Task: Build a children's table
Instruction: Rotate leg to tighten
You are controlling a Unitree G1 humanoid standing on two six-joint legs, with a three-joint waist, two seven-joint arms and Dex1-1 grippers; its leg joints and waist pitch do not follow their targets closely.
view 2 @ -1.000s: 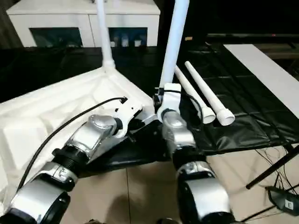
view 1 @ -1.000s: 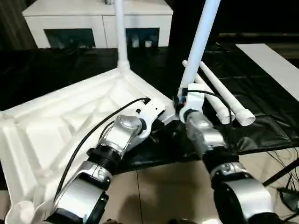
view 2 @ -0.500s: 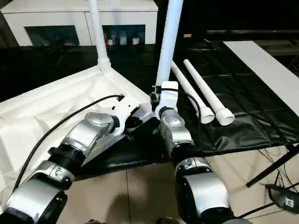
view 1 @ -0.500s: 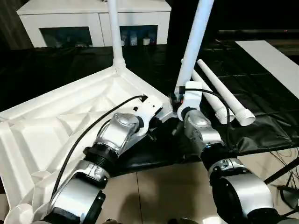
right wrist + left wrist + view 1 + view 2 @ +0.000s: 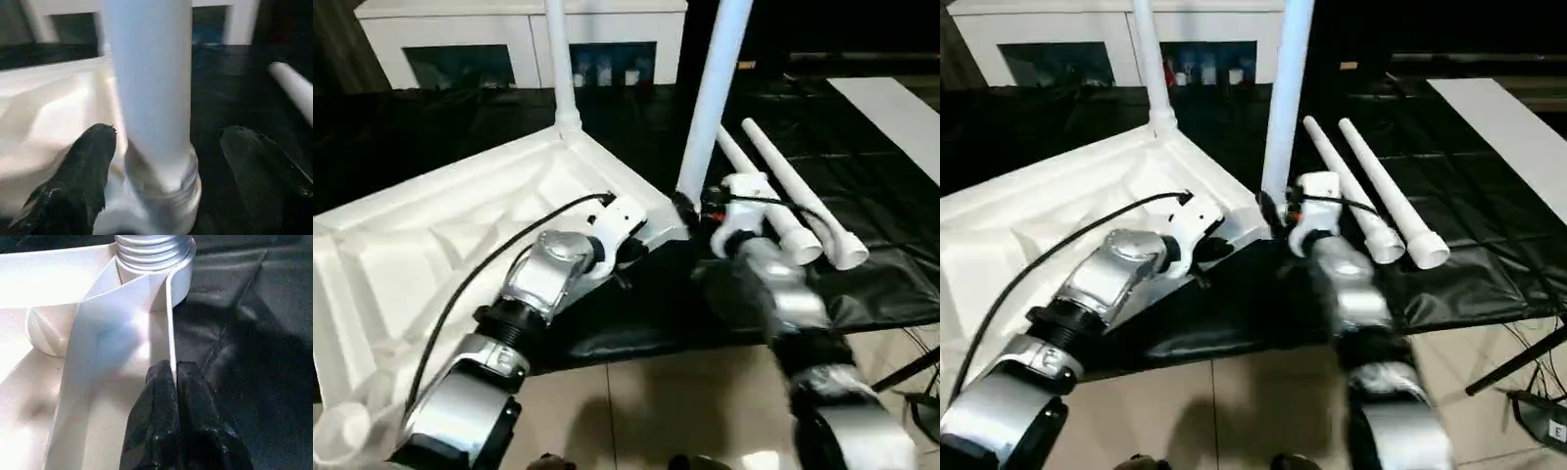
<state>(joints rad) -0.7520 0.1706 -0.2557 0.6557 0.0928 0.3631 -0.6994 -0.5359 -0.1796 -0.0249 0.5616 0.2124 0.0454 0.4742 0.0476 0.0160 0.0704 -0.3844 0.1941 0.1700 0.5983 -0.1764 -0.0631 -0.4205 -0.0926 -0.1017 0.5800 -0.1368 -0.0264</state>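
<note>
The white tabletop [image 5: 431, 245] lies upside down on the black-covered table, its ribbed underside facing up. One leg [image 5: 560, 59] stands upright in the far corner socket. A second leg [image 5: 710, 98] stands in the near right corner socket [image 5: 151, 254]. Two loose legs [image 5: 793, 186] lie side by side on the cloth to the right. My left gripper [image 5: 174, 377] is shut on the tabletop's thin rim just short of that near corner. My right gripper [image 5: 168, 132] is open, with one black finger [image 5: 88, 166] on each side of the second leg's base, clear of it.
A white cabinet [image 5: 460, 29] stands behind the table. A flat white board [image 5: 901, 108] lies at the far right on the black cloth [image 5: 862, 255]. Beige floor tiles [image 5: 656, 401] lie below the table's near edge. A dark stand leg [image 5: 915, 362] crosses the floor at right.
My right gripper has opened around the second leg's base. The left gripper stays on the rim. The camera has tilted slightly.
</note>
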